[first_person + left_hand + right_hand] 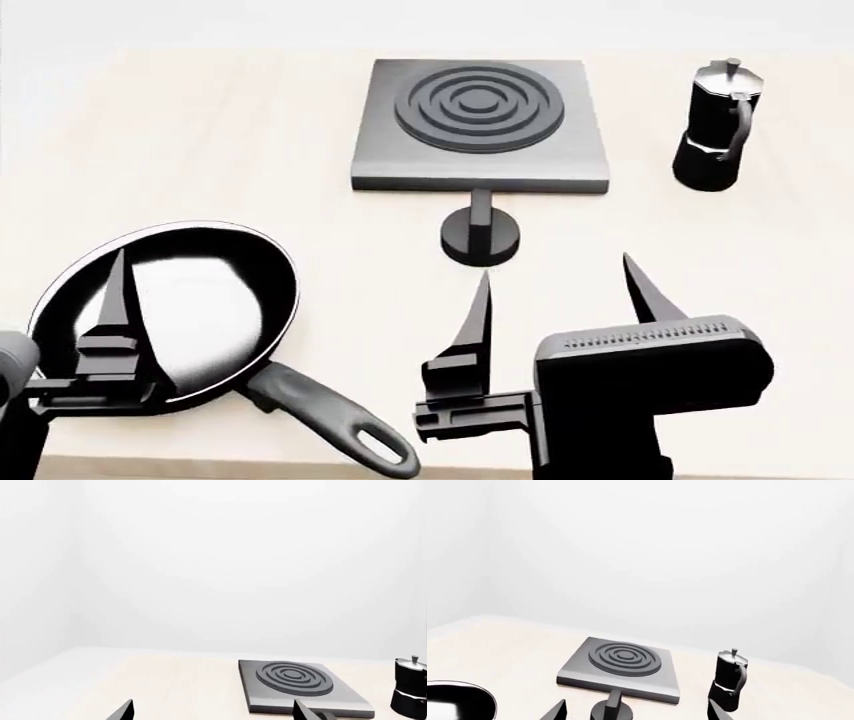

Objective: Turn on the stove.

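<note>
Pale wooden desk (187, 150) carrying all items. Stove (481, 125), flat dark-grey metal slab with raised ring burner, toward far edge at centre; judged heavy, rigid, not to be shifted or gripped. Frying pan (167, 315) near front-left corner, handle toward front edge. Moka pot (718, 125) beside stove toward right edge, apart from it. Knob (481, 235), round black base with upright fin, just in front of stove's near edge; judged stiff, smooth, possibly slippery; best taken across the fin and rotated. Right gripper (561, 295) short of knob, fingers spread wide, holding nothing. Left gripper (114, 300) over pan; only one finger clear in head view, but tips set well apart in left wrist view, empty.
</note>
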Available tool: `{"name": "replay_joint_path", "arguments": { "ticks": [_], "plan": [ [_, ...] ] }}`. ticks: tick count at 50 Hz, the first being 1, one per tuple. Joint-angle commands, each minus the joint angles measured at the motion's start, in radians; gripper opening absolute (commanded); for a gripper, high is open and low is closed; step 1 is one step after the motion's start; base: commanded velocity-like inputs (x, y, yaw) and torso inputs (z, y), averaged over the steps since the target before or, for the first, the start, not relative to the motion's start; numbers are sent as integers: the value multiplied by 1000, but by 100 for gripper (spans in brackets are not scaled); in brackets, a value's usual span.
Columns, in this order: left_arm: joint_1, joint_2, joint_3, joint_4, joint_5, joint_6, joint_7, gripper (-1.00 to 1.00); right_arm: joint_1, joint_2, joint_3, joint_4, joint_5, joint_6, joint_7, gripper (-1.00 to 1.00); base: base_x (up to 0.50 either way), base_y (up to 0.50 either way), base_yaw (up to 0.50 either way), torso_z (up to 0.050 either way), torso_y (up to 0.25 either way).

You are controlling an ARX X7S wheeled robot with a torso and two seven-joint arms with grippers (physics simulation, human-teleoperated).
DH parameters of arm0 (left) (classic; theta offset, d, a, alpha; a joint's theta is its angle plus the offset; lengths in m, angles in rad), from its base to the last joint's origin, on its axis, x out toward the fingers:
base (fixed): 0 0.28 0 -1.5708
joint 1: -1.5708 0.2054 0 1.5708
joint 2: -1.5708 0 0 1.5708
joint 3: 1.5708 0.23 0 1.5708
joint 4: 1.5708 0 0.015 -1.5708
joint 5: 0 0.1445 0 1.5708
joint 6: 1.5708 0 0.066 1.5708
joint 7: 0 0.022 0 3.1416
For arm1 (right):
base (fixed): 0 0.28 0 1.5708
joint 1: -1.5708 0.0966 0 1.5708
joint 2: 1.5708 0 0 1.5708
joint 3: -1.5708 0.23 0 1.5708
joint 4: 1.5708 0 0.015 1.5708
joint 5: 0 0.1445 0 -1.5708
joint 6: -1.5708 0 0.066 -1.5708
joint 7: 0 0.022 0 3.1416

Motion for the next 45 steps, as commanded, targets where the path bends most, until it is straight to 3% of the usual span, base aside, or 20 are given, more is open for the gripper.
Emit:
{"name": "replay_joint_path", "arguments": {
  "ticks": [1, 28, 45],
  "plan": [
    [1, -4, 4, 0, -7, 0, -7, 100, 1, 5, -7, 5, 1, -3, 6, 100, 0, 137, 0, 0, 0],
    [-2, -16, 19, -15, -13, 11, -20, 100, 4, 10, -9, 30, 17, -9, 11, 100, 8, 41, 0, 0, 0],
    [-4, -23, 24, -10, -21, 9, -30, 100, 3, 16, -13, 25, 22, -12, 19, 100, 230, 0, 0, 0, 0]
  ]
}}
